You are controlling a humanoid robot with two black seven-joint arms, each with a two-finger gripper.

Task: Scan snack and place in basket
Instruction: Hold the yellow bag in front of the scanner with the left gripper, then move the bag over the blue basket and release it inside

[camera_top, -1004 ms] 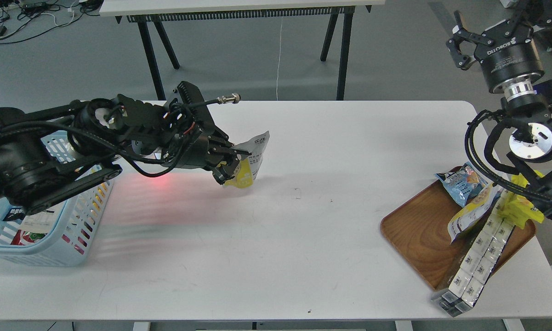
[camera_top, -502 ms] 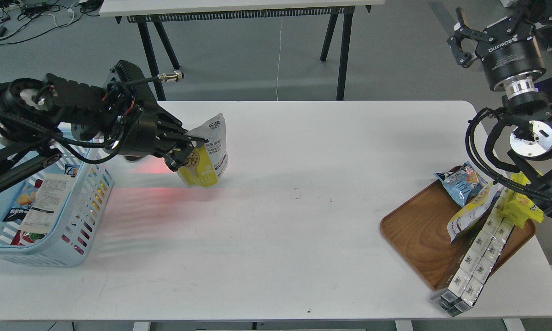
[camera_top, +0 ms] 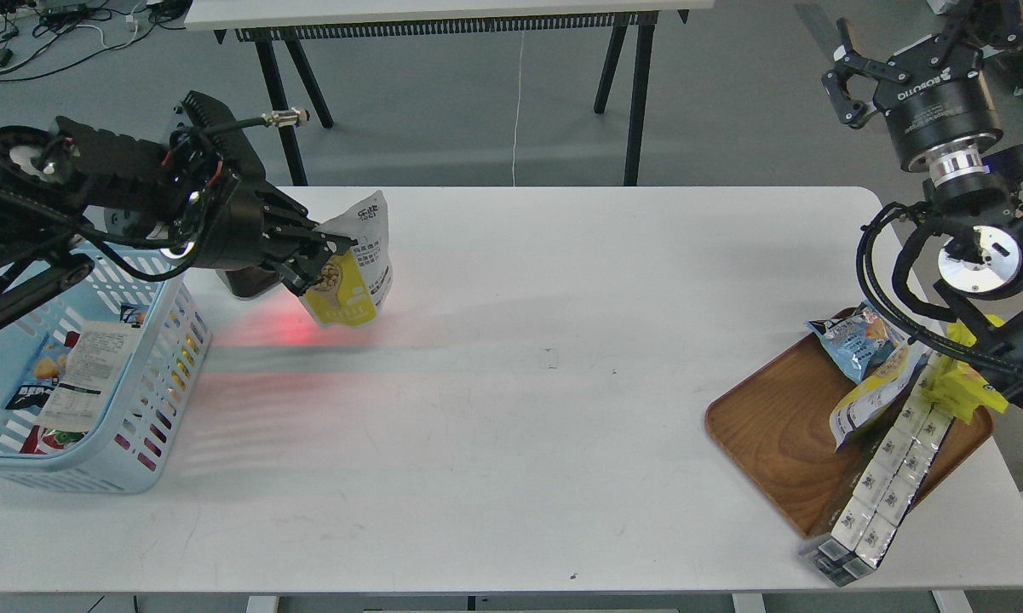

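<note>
My left gripper (camera_top: 324,255) is shut on the snack (camera_top: 351,277), a small yellow pouch with a round picture of pale nuts and a white printed back. It holds the pouch tilted above the white table, just right of the basket (camera_top: 149,464). The basket is light blue with slotted sides and stands at the table's left edge, with several packs inside. My right gripper (camera_top: 860,72) is raised at the far right, above the table's back corner, open and empty.
A brown wooden tray (camera_top: 775,434) at the right front holds a small blue snack bag (camera_top: 852,340), a bright yellow pack (camera_top: 962,387), another pouch and a long box strip (camera_top: 882,477). A red glow (camera_top: 285,328) lies on the table under the pouch.
My left gripper has carried the pouch leftward and a little up, from the table's middle toward the basket. The right arm has barely moved.
</note>
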